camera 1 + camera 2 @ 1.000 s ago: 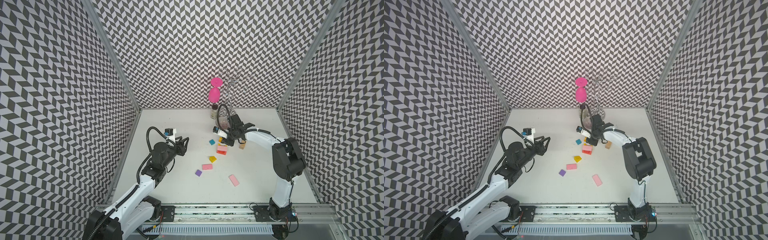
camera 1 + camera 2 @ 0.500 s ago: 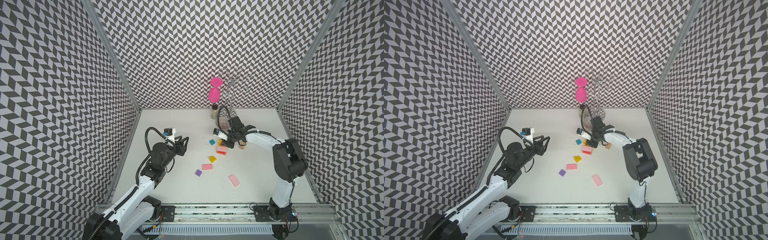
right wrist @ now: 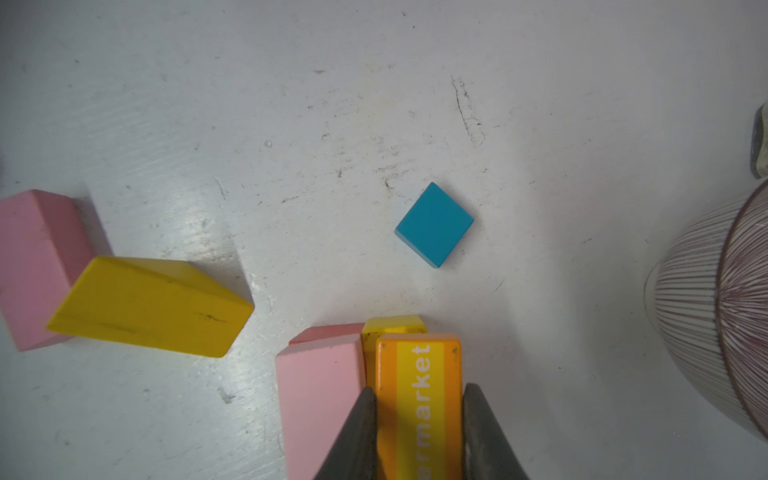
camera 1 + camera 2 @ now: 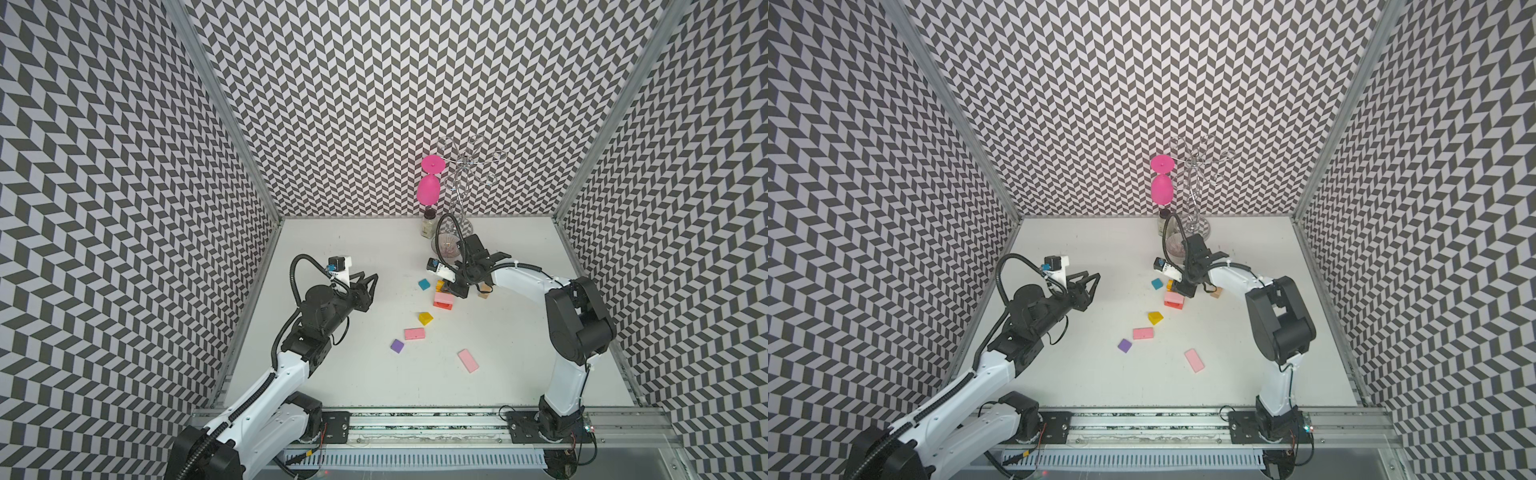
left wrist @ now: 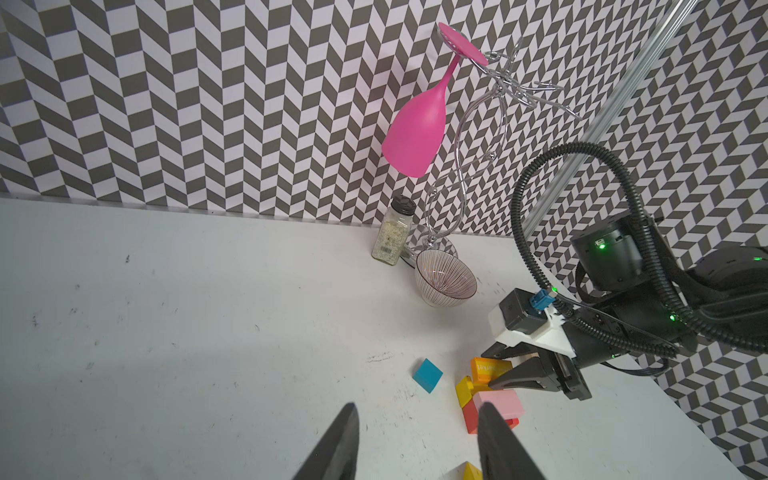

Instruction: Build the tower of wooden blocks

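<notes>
Near the middle of the white table (image 4: 353,374), the right gripper (image 3: 419,388) clamps an orange wooden block lettered "market" (image 3: 417,361), a finger pressed to each long side, at the small stack.

Only the wrist views show that lettering and the grip. In both top views the gripper's body and camera mount cover most of the block.

The left wrist view shows the stack side-on. A pink slab (image 5: 500,405) lies on a red block (image 5: 471,417), and a yellow block (image 5: 463,388) touches them. The orange piece sits just above the yellow one; whether it rests there I cannot tell.

The left gripper (image 5: 417,409) hangs with its jaws apart and nothing between them, toward the table's left edge and well apart from the stack.

A teal square block (image 4: 424,284) lies just beside the stack. A yellow wedge (image 4: 425,318) and a second pink slab (image 4: 414,333) lie nearer the front edge.

Only the top views take in the purple block (image 4: 397,345), a third pink slab (image 4: 468,360) and a plain wood block (image 4: 483,294) partly hidden behind the right arm.

Along the far edge, a ribbed glass bowl (image 5: 446,278) stands just behind the right gripper. Beside it are a spice jar (image 5: 392,235) and a chrome wire rack (image 5: 498,83) with a pink goblet (image 5: 415,133) hung upside down.
</notes>
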`<state>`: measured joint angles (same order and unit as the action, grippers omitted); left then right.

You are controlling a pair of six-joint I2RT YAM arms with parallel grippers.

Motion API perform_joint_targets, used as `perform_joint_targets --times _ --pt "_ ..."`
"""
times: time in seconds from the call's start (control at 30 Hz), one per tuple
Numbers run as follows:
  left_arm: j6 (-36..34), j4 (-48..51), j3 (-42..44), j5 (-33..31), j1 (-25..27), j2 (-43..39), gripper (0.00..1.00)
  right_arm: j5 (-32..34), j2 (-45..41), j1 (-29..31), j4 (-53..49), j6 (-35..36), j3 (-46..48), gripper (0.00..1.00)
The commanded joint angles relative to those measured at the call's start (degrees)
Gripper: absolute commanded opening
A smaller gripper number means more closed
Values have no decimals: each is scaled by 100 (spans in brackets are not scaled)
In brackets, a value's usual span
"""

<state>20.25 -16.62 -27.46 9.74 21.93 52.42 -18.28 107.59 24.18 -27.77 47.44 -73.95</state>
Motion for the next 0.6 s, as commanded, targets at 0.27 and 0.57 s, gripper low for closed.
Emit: perform_joint_targets --times 0.27,0.57 --pt "28 -140 -40 46 -14 -83 48 -184 -167 -36 239 -26 39 0" --pt "33 -140 -31 53 -14 -83 47 -249 -184 -55 215 -33 56 5"
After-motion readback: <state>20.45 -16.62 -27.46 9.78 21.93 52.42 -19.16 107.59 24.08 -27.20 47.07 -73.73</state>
